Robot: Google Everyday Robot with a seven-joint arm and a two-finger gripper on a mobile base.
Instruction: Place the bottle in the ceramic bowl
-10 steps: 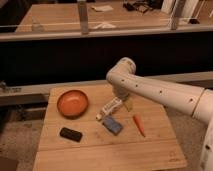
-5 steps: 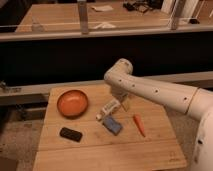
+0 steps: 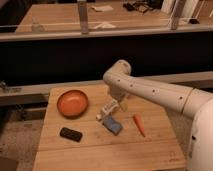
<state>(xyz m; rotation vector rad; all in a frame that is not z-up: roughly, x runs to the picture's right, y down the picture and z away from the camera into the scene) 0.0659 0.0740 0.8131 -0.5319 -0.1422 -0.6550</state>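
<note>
Bottle [image 3: 106, 114] sits low near the middle of the wooden table [image 3: 100, 150], slanted, long axis running 7 to 1 o'clock. It is not in the bowl yet.

Nearest the camera, at 7 o'clock from the bottle, is a black flat block [image 3: 71, 134], well apart and out of my path. At 5 o'clock, just beside the bottle's lower end, is a blue block [image 3: 113, 125]; close enough to get nudged, I judge. At 4 o'clock lies an orange carrot-like piece [image 3: 139, 125], apart.

My pincer [image 3: 118, 106] comes straight down at the bottle's upper end, at 1 o'clock, likely because that end is clear of the blue block. I cannot tell if the pincer is open, closed or gripping; contact with the bottle is unclear too.

Ceramic bowl [image 3: 73, 103] stands at 10 o'clock from the bottle, near, upright, orange inside showing nothing in it. That makes for a short carry to the left, as I judge it.

Farthest off, at 12 o'clock, a dark rail and a second wooden tabletop [image 3: 55, 17].
</note>
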